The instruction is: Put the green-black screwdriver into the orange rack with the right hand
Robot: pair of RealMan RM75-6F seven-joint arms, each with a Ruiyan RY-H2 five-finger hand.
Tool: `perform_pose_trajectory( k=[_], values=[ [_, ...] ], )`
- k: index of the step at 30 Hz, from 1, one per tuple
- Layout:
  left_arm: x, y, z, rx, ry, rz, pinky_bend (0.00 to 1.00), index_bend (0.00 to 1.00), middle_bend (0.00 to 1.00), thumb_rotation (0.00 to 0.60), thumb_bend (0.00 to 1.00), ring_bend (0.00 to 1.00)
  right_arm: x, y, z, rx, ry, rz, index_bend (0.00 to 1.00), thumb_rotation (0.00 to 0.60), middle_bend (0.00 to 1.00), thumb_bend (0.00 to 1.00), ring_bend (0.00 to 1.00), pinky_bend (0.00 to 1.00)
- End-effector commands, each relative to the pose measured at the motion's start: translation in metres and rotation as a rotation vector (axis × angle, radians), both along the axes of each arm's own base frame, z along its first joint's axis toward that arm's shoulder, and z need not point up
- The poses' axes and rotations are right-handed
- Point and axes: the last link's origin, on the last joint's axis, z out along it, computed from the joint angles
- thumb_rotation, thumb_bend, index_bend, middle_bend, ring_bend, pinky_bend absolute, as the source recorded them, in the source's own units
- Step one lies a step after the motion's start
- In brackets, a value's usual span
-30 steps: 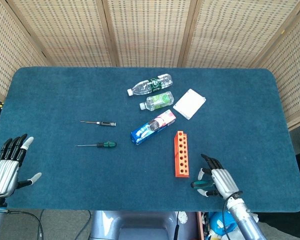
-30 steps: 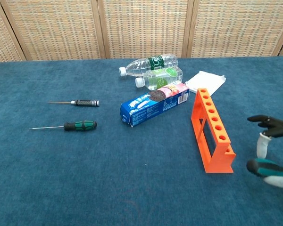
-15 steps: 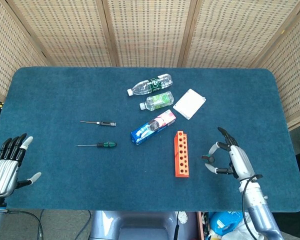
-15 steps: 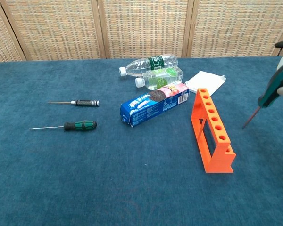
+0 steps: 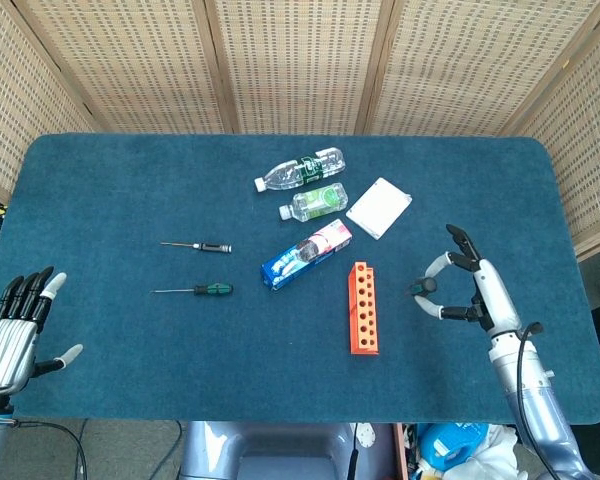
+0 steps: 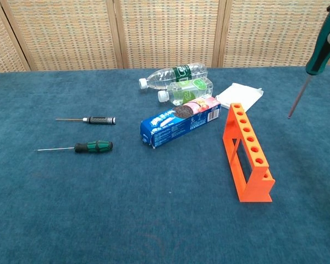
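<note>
My right hand (image 5: pixel 472 287) hovers right of the orange rack (image 5: pixel 363 307) and pinches a green-black screwdriver (image 6: pixel 320 55) between thumb and finger. In the chest view its shaft hangs tip-down and slanted to the left, well above and right of the rack (image 6: pixel 247 154). In the head view only the handle's end (image 5: pixel 420 288) shows. A second green-black screwdriver (image 5: pixel 208 290) lies flat on the cloth at the left (image 6: pixel 93 147). My left hand (image 5: pixel 15 330) hovers at the front left corner, fingers spread, holding nothing.
A black-handled screwdriver (image 5: pixel 210 246) lies behind the green one. A blue biscuit box (image 5: pixel 306 254), two plastic bottles (image 5: pixel 300 170) (image 5: pixel 315 203) and a white pad (image 5: pixel 378 207) lie behind the rack. Wicker screens stand at the back of the blue table (image 5: pixel 130 180).
My right hand has risen from the front edge and moved back beside the rack. The screwdriver it holds has swung from lying low to hanging tip-down. The left hand has stayed still.
</note>
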Motion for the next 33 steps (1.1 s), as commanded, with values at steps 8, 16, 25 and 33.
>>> perform_pose_trajectory(
  k=[8, 16, 25, 33],
  values=[
    [0.0, 0.0, 0.0, 0.002, -0.001, -0.002, 0.0, 0.0, 0.0, 0.6, 0.0, 0.0, 0.035, -0.002, 0.004, 0.037, -0.016, 0.02, 0.69, 0.6, 0.04, 0.19, 0.0, 0.0],
    [0.0, 0.0, 0.002, 0.006, -0.005, -0.002, 0.0, 0.0, 0.0, 0.6, 0.0, 0.0, 0.05, -0.002, -0.005, 0.062, -0.025, -0.004, 0.69, 0.6, 0.04, 0.19, 0.0, 0.0],
    [0.0, 0.0, 0.0, 0.0, -0.003, -0.003, 0.0, 0.0, 0.0, 0.6, 0.0, 0.0, 0.062, -0.002, -0.019, 0.087, -0.039, 0.0, 0.69, 0.6, 0.04, 0.19, 0.0, 0.0],
    [-0.001, 0.0, 0.002, 0.003, -0.008, -0.002, 0.0, 0.0, 0.0, 0.6, 0.0, 0.0, 0.066, -0.001, -0.029, 0.104, -0.047, -0.007, 0.69, 0.6, 0.04, 0.19, 0.0, 0.0]
  ],
)
